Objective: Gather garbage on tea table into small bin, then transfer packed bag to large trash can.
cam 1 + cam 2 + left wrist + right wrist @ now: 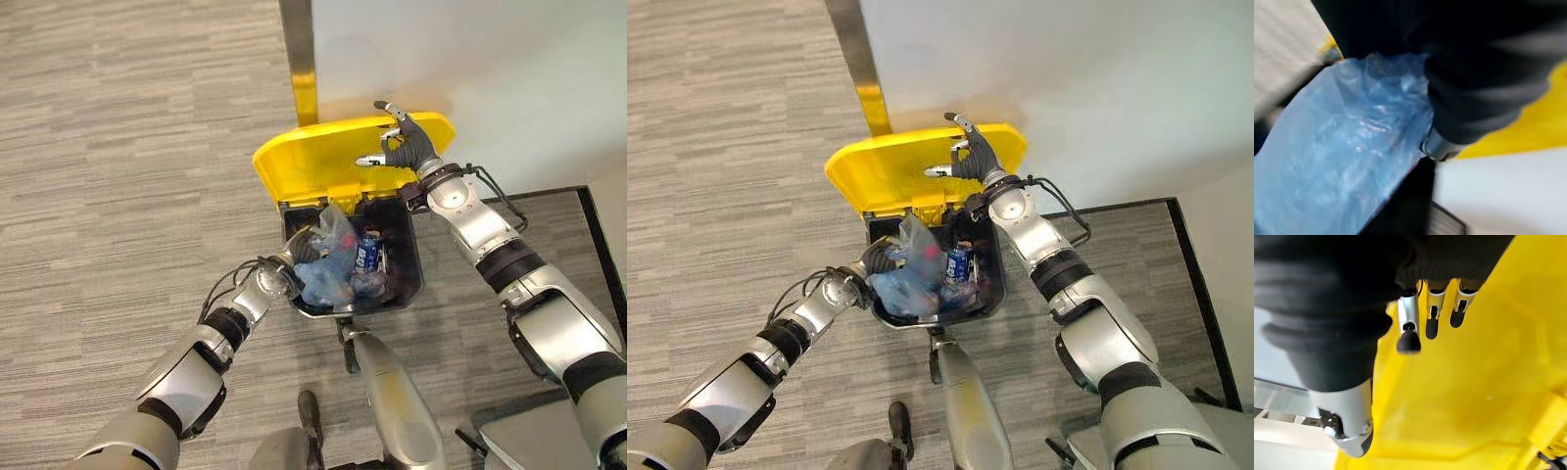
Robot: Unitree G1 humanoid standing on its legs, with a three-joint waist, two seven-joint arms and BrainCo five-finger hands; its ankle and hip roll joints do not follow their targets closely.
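The large trash can [415, 282] is dark, and its yellow lid [313, 162] is swung up and back against the wall. My right hand [407, 147] is at the lid's inner face with open, bent fingers [1432, 318], holding it open. A packed blue plastic bag [328, 269] sits in the can's mouth, its crumpled top sticking up. My left hand [299, 250] is at the can's near-left rim with its fingers curled into the bag's upper part. The left wrist view has the blue bag [1342, 147] pressed close against the hand.
A blue drinks can [369, 253] and other litter lie inside the trash can beside the bag. A white wall [470, 59] rises right behind the can, with a metal strip [299, 49] at its corner. Grey carpet [127, 147] spreads to the left.
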